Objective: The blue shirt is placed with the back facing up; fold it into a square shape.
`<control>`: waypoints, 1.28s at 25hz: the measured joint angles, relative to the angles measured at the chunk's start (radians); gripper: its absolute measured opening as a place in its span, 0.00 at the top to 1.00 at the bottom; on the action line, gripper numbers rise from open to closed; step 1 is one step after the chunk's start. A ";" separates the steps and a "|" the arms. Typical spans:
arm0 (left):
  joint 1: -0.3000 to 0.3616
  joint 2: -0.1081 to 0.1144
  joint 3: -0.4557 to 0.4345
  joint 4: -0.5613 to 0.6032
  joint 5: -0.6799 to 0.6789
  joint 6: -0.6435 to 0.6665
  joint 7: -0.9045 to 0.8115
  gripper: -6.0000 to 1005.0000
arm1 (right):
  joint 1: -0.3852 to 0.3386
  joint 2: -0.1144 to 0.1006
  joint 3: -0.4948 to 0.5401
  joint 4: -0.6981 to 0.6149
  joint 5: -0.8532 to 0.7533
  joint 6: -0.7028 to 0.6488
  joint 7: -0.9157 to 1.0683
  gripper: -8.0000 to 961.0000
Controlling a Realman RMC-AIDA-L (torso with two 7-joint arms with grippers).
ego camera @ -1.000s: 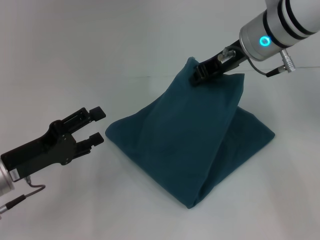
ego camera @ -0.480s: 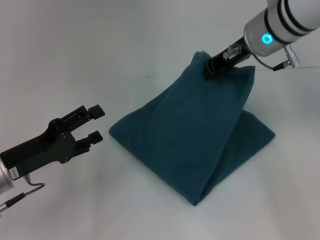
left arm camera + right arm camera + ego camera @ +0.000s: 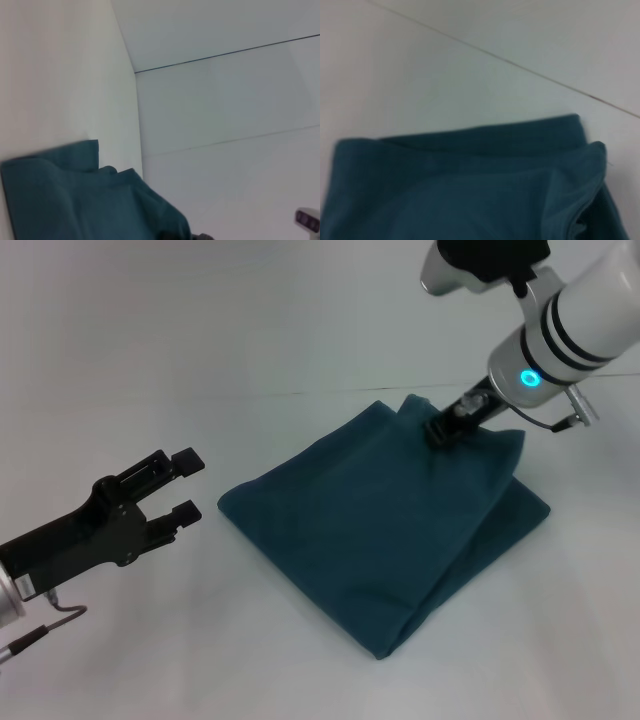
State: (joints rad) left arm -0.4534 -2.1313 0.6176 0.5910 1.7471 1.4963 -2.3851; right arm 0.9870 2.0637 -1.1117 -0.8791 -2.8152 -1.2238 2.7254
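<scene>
The blue shirt (image 3: 385, 515) lies folded into a rough diamond on the white table, its layers stacked at the right edge. My right gripper (image 3: 445, 427) is shut on the shirt's far corner, holding that top layer low over the rest. In the right wrist view the shirt (image 3: 460, 185) fills the lower part, with its folded edges showing. My left gripper (image 3: 185, 485) hovers open to the left of the shirt, apart from it. The left wrist view catches an edge of the shirt (image 3: 75, 200).
A white table (image 3: 200, 360) spreads around the shirt, with a thin dark seam (image 3: 300, 392) running across it behind the cloth.
My right gripper has carried the shirt's corner down and to the right, so the raised tent of cloth is lower but still held up off the lower layers. The left gripper has barely shifted.
</scene>
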 joint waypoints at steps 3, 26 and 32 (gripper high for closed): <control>0.002 -0.001 -0.001 0.000 0.000 -0.005 0.000 0.08 | -0.010 0.000 0.000 0.027 -0.037 0.031 -0.002 0.92; -0.001 0.001 -0.014 -0.015 0.000 -0.025 0.001 0.08 | -0.026 0.007 0.008 0.073 -0.087 0.055 0.000 0.88; -0.003 -0.001 -0.013 -0.016 0.000 -0.026 0.001 0.08 | -0.025 -0.018 0.016 0.087 -0.089 0.059 0.054 0.87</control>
State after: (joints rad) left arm -0.4564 -2.1327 0.6045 0.5751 1.7472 1.4703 -2.3837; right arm 0.9621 2.0458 -1.0957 -0.7918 -2.9039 -1.1653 2.7797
